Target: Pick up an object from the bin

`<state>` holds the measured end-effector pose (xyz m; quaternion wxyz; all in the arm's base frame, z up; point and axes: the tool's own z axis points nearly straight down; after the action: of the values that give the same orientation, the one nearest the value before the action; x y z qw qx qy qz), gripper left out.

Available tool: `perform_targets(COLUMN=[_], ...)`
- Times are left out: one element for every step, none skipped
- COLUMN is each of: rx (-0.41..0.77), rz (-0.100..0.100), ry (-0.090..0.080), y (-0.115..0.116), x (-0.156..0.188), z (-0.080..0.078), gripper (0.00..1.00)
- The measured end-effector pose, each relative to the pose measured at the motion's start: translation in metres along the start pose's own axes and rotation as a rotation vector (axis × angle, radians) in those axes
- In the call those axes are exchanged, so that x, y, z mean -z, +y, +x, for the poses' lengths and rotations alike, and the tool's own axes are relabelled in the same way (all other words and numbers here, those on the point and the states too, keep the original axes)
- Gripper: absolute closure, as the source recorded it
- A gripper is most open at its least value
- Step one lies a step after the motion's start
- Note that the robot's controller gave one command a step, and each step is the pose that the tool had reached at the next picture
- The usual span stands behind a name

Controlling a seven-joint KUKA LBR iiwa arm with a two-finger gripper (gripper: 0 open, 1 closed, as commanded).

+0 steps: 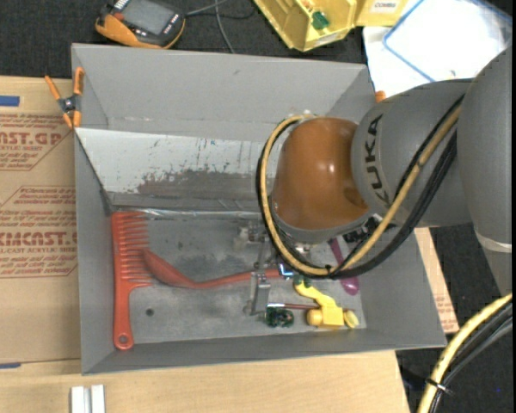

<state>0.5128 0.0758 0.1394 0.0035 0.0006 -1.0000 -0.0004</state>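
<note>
Our tool hangs at the spoon handle's tip, near the bin's front wall; open or closed, we cannot tell. Open floor lies toward the spoon's head; a yellow toy lies just beside.

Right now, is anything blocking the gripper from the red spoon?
Nothing visible does. The gripper is right at the handle tip of the red spoon on the floor of the bin. The yellow thing and small green thing lie on its other side.
</note>
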Motion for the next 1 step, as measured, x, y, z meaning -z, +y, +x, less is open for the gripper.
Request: perform_targets(rx=[-0.001], rz=[-0.001], ry=[-0.007], y=[-0.0004], x=[0.0033], z=[-0.0020], gripper=[0.00])
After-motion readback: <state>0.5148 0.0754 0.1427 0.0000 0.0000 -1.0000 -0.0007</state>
